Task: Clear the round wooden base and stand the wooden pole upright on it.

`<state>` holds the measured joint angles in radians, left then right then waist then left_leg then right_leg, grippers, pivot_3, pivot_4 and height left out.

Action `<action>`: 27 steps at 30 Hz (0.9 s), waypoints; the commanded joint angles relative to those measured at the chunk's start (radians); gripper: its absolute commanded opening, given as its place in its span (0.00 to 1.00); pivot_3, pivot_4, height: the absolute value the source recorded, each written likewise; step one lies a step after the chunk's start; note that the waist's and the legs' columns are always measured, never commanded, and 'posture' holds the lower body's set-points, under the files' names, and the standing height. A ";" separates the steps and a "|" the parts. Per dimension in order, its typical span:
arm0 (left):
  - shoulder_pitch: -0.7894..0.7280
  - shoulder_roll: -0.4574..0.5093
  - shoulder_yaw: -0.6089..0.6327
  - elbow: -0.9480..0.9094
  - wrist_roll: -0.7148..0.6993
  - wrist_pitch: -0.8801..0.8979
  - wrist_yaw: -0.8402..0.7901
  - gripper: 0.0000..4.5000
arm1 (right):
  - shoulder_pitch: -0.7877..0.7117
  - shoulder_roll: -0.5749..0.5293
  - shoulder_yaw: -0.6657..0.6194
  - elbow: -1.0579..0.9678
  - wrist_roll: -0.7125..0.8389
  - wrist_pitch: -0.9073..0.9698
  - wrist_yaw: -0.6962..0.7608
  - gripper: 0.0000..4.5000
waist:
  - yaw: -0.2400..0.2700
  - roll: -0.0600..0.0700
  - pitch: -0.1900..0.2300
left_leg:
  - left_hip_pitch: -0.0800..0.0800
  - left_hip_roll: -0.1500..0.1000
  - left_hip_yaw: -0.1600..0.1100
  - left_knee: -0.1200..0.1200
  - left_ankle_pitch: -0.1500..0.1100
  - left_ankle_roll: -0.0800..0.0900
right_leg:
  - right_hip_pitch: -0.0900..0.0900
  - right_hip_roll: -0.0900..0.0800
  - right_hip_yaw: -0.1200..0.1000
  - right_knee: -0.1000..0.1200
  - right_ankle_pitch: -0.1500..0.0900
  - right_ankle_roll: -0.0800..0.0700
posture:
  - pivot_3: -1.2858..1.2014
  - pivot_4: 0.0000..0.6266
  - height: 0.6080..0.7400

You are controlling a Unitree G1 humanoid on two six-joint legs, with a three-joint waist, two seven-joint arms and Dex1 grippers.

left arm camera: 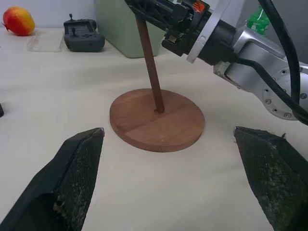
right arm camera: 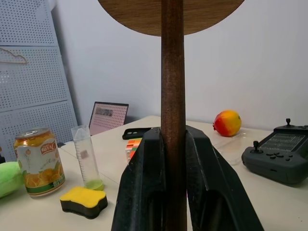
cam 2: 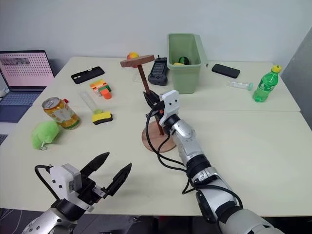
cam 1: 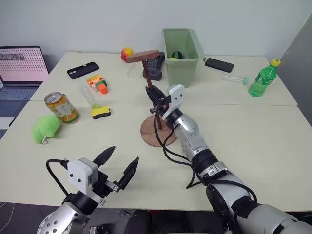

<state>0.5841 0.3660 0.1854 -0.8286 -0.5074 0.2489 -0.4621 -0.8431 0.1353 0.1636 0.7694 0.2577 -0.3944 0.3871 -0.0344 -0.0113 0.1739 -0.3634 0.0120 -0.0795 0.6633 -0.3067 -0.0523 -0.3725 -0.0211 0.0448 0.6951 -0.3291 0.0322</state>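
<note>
Head pair above table (cam 1: 253,141); wrist views close on wooden pole (right arm camera: 173,120).

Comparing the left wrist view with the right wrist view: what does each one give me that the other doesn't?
Left wrist view alone: the wooden pole meeting the centre of the round wooden base, leaning, and the open left gripper. Right wrist view alone: the right gripper shut on the pole's shaft, the pole's top disc, the drink can, the yellow sponge. Shared: pole, fruit, remote controller.
</note>
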 commanded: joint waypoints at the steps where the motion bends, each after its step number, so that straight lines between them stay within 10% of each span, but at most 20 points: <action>1: 0.003 -0.004 0.001 -0.022 -0.004 -0.020 0.001 1.00 | -0.045 0.163 -0.003 -0.021 0.010 0.010 -0.011 0.04 | 0.000 0.000 0.000 | 0.000 0.000 0.000 0.000 0.000 0.000 | 0.000 0.000 0.000 0.000 0.000 0.000 | 0.52 0.24 1.00; 27: 0.011 -0.021 -0.013 0.005 0.019 -0.055 -0.013 1.00 | -0.061 0.173 0.009 -0.093 0.038 0.057 -0.038 0.04 | -0.006 0.000 0.001 | -0.001 0.000 0.000 -0.001 0.000 0.000 | -0.001 0.000 0.000 -0.002 0.000 0.000 | 0.52 0.24 1.00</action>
<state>0.5884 0.3475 0.1790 -0.8123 -0.4888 0.2129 -0.4715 -0.8431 0.1355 0.1779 0.7322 0.2803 -0.3395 0.3616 -0.0399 -0.0109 0.1746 -0.3645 0.0124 -0.0794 0.6619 -0.3067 -0.0522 -0.3732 -0.0210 0.0448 0.6926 -0.3291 0.0321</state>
